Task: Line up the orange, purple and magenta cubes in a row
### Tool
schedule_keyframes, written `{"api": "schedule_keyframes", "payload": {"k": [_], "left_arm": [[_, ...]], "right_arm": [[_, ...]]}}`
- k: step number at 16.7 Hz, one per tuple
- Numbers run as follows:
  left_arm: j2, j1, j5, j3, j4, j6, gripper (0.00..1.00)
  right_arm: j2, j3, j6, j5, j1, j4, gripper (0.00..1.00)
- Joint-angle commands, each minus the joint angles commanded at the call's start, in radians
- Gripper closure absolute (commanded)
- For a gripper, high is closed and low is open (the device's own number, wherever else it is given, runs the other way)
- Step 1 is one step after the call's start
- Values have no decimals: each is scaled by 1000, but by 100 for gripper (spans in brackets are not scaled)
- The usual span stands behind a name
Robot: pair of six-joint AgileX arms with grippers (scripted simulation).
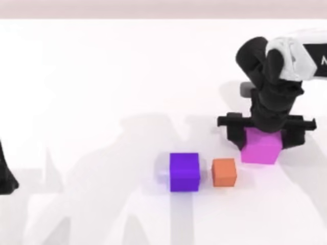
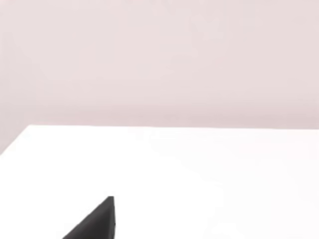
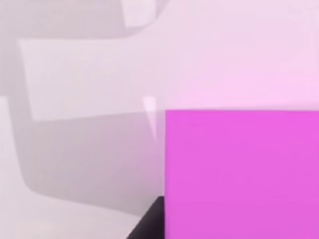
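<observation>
Magenta cube fills most of the right wrist view, one flat face square to the lens, with a dark finger showing at its lower edge. From the top view I log the right claw set down over this cube on the right half of the white table, its two fingers standing either side of the cube's far part and against its flanks, so I record the claw as closed on the magenta cube; whether the cube rests on the table or sits slightly above it I cannot tell. Orange cube, the smallest, sits just left of the magenta one, close but apart from it and a little nearer the table's front edge. Purple cube sits just left of the orange cube with a narrow gap between them, their front faces roughly level. I read the three as a rough left-to-right row, purple, orange, magenta, the magenta one set slightly back. Left arm is parked at the table's left edge, only a dark sliver in the top view; its wrist view shows bare table and one dark finger tip, and I cannot tell how the left claw stands.
</observation>
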Motion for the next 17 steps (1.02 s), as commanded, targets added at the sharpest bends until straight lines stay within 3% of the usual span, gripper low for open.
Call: {"api": "schedule_keyframes", "payload": {"k": [8, 13, 17], "left_arm": [[0, 0, 0, 0, 0, 0, 0], [0, 0, 0, 0, 0, 0, 0], [0, 0, 0, 0, 0, 0, 0]], "right_arm": [[-83, 150, -2, -1, 8, -236, 100], [-83, 154, 0, -1, 4, -241, 100], [-14, 262, 60, 0, 74, -296, 100]]}}
